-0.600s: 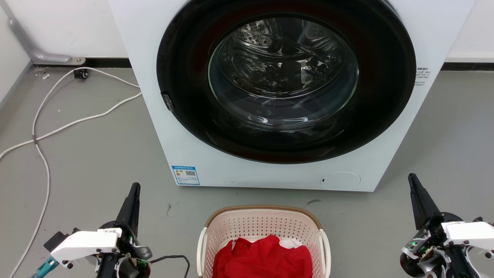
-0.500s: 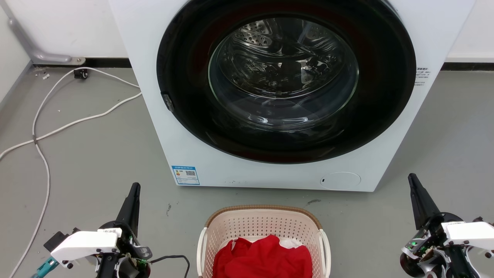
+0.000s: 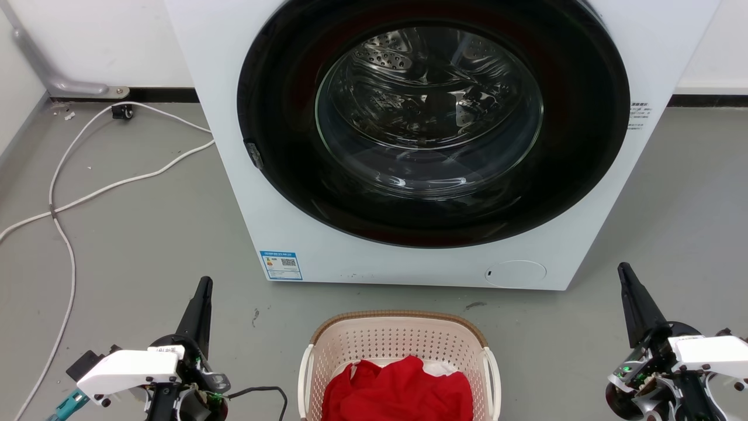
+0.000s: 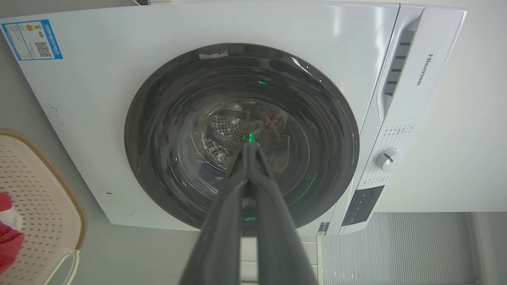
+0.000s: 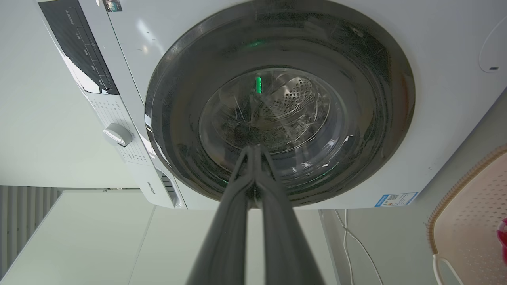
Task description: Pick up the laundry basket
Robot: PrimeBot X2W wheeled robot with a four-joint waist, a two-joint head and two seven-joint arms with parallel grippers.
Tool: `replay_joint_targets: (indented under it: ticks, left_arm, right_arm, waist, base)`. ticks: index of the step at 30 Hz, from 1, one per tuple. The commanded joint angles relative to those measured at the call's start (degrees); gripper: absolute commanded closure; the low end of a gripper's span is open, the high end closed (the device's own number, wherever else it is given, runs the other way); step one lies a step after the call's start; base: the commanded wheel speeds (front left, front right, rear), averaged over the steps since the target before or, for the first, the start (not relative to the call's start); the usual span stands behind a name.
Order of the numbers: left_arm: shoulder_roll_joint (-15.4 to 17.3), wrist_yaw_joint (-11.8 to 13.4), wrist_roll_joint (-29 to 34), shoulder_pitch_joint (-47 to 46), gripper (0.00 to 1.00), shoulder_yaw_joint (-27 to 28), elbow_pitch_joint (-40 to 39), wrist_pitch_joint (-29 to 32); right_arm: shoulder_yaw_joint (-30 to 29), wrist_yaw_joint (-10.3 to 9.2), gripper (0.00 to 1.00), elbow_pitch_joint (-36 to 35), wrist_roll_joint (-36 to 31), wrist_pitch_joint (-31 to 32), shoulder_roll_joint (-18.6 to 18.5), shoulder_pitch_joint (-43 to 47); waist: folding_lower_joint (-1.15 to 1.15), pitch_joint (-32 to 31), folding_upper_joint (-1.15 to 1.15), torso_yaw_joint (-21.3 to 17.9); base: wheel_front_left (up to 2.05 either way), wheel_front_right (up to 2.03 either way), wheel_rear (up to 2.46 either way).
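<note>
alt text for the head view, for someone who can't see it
A cream laundry basket holding red cloth sits on the grey floor before a white washing machine. The left gripper and right gripper, both shut, flank it without touching.

Laundry area: washing machine (image 3: 421, 140), bare grey floor (image 3: 134, 234).

The grey floor (image 3: 146, 251) holds a washing machine (image 3: 409, 266) at 12 o'clock, a laundry basket (image 3: 397, 342) at 6 and white cables (image 3: 105, 188) at 9.
</note>
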Motion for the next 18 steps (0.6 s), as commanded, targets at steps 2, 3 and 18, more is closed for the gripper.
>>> replay_joint_targets:
  ticks: [2,3,18]
  left_arm:
    - [-0.12,-0.17,-0.12,-0.35,1.00,0.18,0.00,0.14]
    - [-0.12,-0.17,-0.12,-0.35,1.00,0.18,0.00,0.14]
    - [-0.12,-0.17,-0.12,-0.35,1.00,0.17,0.00,0.14]
  right_arm:
    - [-0.06,-0.02,1.00,0.07,-0.42,0.10,0.19,-0.66]
    - [-0.06,-0.02,1.00,0.07,-0.43,0.10,0.19,-0.66]
    - [-0.09,-0.02,1.00,0.07,-0.42,0.14,0.21,-0.67]
  waist:
    - [0.00,0.00,0.00,0.00]
    - [0.00,0.00,0.00,0.00]
    - [0.00,0.00,0.00,0.00]
  base:
    - [0.00,0.00,0.00]
    - [0.00,0.00,0.00]
    - [0.00,0.00,0.00]
